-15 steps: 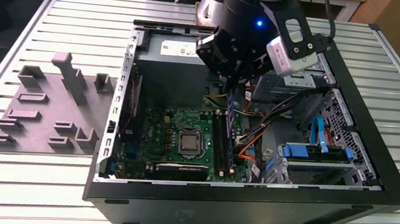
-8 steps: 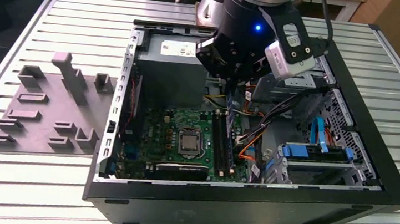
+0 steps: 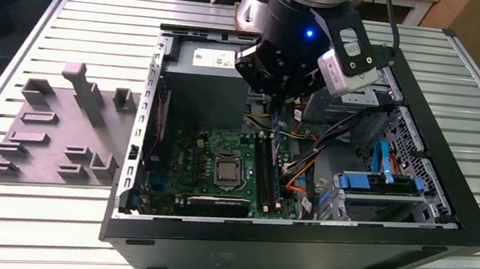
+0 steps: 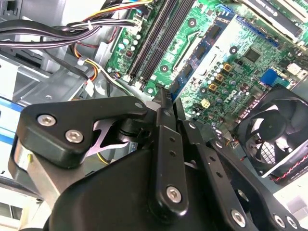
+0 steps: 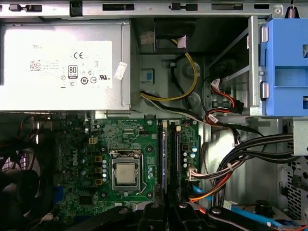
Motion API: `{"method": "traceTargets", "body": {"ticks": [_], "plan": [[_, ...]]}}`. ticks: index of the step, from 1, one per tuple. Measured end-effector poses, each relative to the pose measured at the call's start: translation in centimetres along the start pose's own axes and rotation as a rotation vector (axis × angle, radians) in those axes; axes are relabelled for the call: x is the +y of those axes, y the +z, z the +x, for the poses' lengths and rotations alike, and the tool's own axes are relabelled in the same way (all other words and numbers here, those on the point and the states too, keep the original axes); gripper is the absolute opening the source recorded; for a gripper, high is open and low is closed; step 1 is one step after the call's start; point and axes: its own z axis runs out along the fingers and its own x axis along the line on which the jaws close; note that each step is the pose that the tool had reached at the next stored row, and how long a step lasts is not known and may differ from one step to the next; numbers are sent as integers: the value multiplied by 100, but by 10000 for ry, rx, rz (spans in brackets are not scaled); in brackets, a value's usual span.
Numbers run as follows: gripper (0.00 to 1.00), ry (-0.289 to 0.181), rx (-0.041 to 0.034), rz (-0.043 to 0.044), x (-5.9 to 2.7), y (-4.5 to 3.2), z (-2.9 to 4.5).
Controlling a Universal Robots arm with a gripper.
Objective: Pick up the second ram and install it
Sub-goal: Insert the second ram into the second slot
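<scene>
Exterior view: the tool (image 3: 274, 104) hangs above the memory slots (image 3: 262, 167), where a blue-green stick (image 3: 275, 178) stands on edge. Whether that stick is the second ram cannot be told. In the first wrist view the tool lines up with the slots and its state cannot be told; good seating likely needs the stick square to its slot and pressed evenly.
</scene>
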Motion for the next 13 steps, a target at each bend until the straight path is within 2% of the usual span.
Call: {"method": "traceTargets", "body": {"ticks": [5,13], "plan": [[14,-18,9,-2,0,21,1],[14,-5,33,1,-2,159,-1]]}}
